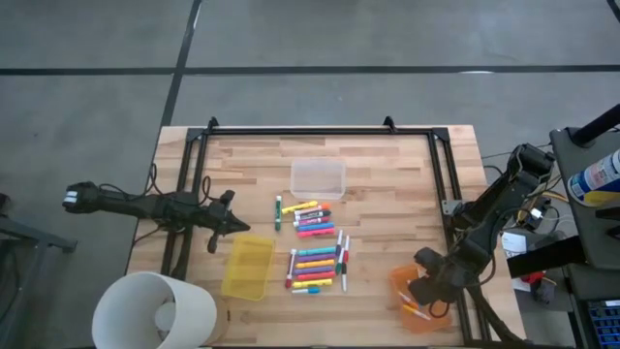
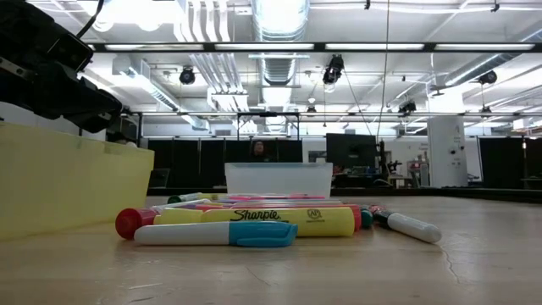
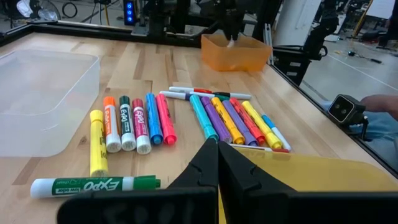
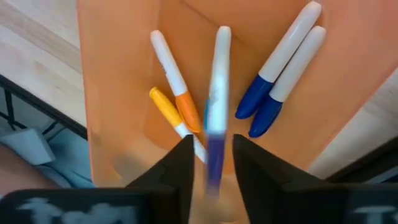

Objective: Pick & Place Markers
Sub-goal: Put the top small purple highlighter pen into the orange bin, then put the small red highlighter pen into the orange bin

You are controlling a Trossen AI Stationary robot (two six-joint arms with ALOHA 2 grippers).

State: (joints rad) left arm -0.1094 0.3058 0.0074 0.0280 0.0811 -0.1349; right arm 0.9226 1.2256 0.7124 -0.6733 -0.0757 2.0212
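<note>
Several markers (image 1: 315,242) lie in two clusters mid-table, seen also in the left wrist view (image 3: 211,118) and the low view (image 2: 254,222). My right gripper (image 1: 426,296) hangs over the orange bin (image 1: 399,281), pointing down, open (image 4: 212,155). A blurred white marker with a purple cap (image 4: 217,93) stands between its fingers. On the orange bin's floor (image 4: 124,74) lie an orange-capped marker (image 4: 171,74), a yellow one (image 4: 165,106) and two blue-capped ones (image 4: 286,68). My left gripper (image 1: 239,225) is shut (image 3: 217,155), left of the markers, above the yellow bin's far end (image 1: 247,267). My right gripper has the white, purple-capped marker (image 4: 214,143) between its fingers, lying along them and pointing down into the orange bin. A gap shows on each side of the marker, and the marker is blurred. I cannot tell whether the fingers touch it.
A clear bin (image 1: 318,178) stands at the far middle of the table, beyond the markers. A black frame rail (image 1: 320,131) runs round the table. A white cylinder (image 1: 155,310) stands off the near-left corner. The yellow bin (image 3: 323,180) lies just under my left gripper.
</note>
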